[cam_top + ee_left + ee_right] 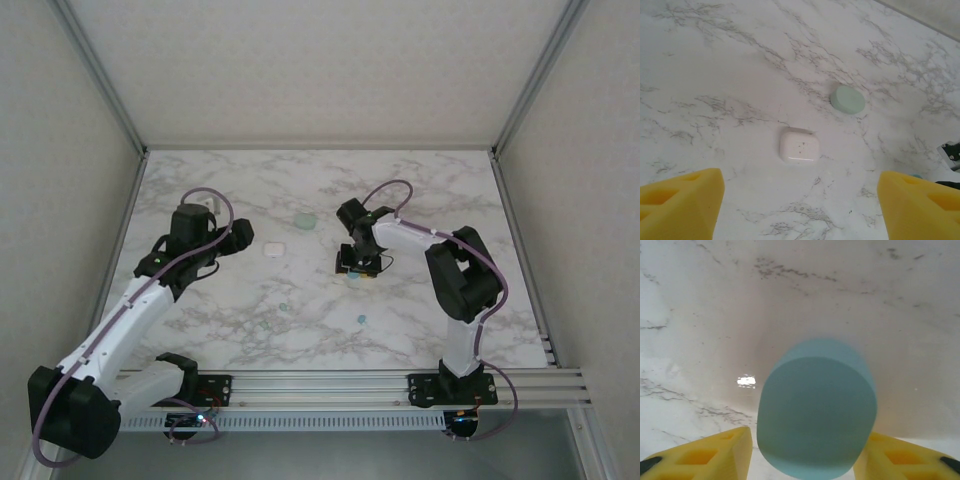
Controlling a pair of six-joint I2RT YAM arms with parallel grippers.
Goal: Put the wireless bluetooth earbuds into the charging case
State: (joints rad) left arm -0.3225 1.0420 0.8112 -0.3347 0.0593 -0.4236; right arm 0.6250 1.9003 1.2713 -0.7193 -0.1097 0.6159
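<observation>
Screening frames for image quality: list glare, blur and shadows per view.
Right wrist: the blue-teal case sits close to the lens and looks soft, one small glare spot left of it. Left wrist: the white case is sharp, the yellow fingertips blurred. Top external: even light, no harsh shadows.

Grey-veined marble table [715, 75], white case [799, 145], mint case [847, 99], blue-teal case [817, 410], seemingly greenish specks [362, 320].

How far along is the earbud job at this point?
Nothing looks done: earbuds lie loose on the marble table, and the white case and pale green case sit closed. In hand: the right tool flanks, seemingly grips, a blue-teal case; the left tool hovers open above the white case. Left: opening the cases and seating every earbud.
</observation>
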